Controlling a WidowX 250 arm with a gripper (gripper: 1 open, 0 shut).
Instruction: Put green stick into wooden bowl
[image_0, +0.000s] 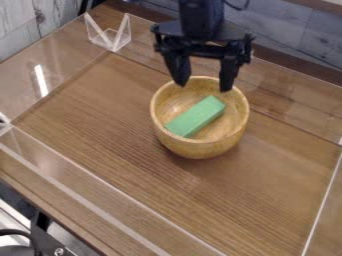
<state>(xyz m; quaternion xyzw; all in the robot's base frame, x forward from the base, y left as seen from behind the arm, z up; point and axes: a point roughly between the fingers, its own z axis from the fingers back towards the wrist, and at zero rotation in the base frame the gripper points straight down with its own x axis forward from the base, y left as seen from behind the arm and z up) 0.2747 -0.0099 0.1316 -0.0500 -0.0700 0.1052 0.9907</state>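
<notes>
The green stick (195, 118) lies flat inside the wooden bowl (201, 146), slanting from lower left to upper right, free of any grip. The bowl sits near the middle of the wooden tabletop. My gripper (203, 72) hangs above the bowl's far rim, pointing down, its two black fingers (177, 67) spread wide with nothing between them. It is open and clear of the stick.
A clear acrylic wall (54, 55) encloses the table on the left, front and right. A small transparent stand (106, 32) sits at the back left corner. Bare wood (94, 120) stretches left of and in front of the bowl.
</notes>
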